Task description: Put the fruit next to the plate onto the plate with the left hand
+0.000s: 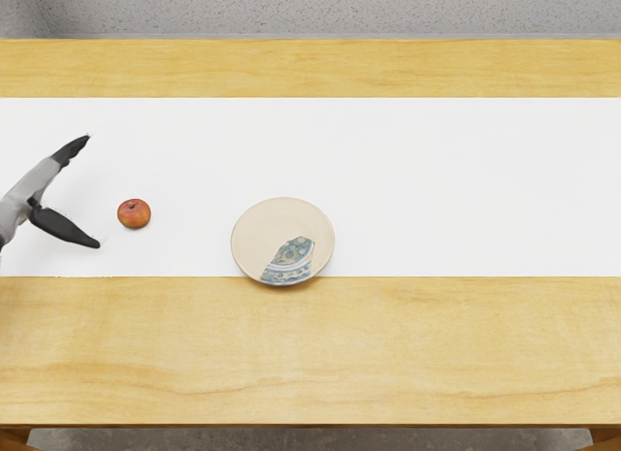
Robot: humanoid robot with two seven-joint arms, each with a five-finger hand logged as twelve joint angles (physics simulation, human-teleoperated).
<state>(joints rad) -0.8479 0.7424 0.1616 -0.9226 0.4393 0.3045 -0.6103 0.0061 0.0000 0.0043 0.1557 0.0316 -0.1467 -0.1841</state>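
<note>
Left robot hand (39, 194) is reaching in from the left edge, hanging over the white runner (466, 179) on the bench (310, 344). It is gaping wide and holding nothing: one dark finger (73, 148) is pointing up and away, another is angling down toward the near side, so the spread between them is opening to the right. The apple (134, 213) is lying just beyond that opening, to the right of the robot hand and a little toward its lower finger, near it but apart, not touching. The apple is looking round, with no long axis to line up on; whether the stem is facing up is too small to tell. The plate (282, 241) is sitting farther out along the same line, past the apple and slightly nearer the front edge, well apart from the robot hand. The right arm is not showing. Judging from this, the coming move is calling for a short push rightward to close around the apple, then a carry onward in the same direction.
</note>
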